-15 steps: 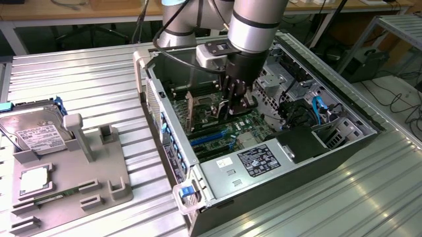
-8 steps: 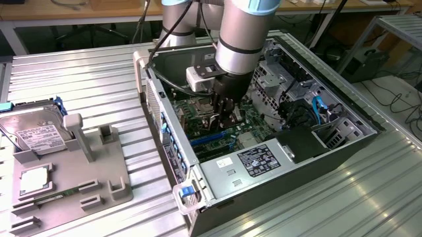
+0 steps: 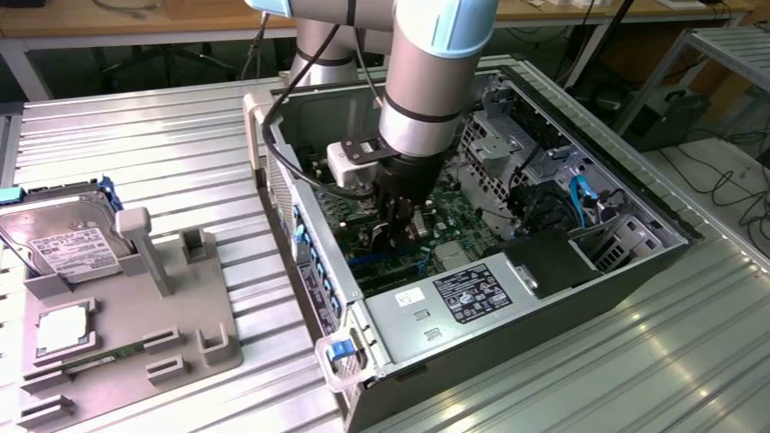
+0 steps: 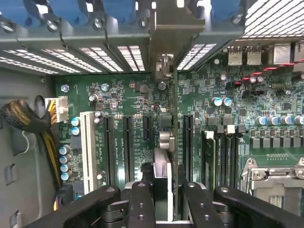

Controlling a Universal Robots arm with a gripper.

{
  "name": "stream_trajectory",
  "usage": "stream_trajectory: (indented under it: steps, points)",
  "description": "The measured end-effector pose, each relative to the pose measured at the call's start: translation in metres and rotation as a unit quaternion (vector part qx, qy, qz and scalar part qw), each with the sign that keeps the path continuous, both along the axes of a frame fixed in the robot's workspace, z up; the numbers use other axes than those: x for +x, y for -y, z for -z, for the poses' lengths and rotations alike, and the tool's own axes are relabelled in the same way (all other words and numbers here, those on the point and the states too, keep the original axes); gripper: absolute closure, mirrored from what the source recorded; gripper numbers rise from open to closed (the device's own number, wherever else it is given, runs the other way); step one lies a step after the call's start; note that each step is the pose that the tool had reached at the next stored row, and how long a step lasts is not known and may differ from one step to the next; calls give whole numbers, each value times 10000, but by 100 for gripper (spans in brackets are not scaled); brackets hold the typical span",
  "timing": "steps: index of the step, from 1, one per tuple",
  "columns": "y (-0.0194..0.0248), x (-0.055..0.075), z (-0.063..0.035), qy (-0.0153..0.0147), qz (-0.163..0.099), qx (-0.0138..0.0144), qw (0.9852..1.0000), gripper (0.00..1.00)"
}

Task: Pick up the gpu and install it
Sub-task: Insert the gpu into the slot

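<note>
With the arm reaching down into the open PC case (image 3: 316,271), the hand (image 4: 164,199) is clenched on the gpu (image 4: 175,142), held edge-on just above the motherboard (image 4: 213,123), its long axis parallel to the expansion slots (image 4: 127,147), bracket end toward the case's rear slot openings.

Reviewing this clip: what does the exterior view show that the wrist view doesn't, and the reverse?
Exterior view: the arm reaching down into the open computer case, and a hard drive standing on a grey fixture at the exterior view's left. Wrist view: the gpu seen edge-on, gripped by the hand, upright over the expansion slots. Both: the green motherboard inside the case.
</note>
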State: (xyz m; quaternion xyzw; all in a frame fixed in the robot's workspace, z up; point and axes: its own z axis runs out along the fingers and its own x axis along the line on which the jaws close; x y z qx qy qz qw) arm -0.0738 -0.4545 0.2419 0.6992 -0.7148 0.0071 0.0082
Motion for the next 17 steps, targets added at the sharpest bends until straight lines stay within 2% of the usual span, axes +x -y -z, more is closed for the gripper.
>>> stream_trajectory:
  steps: [17]
  points:
    - [-17, 15, -7, 0, -1, 0, 10000, 72]
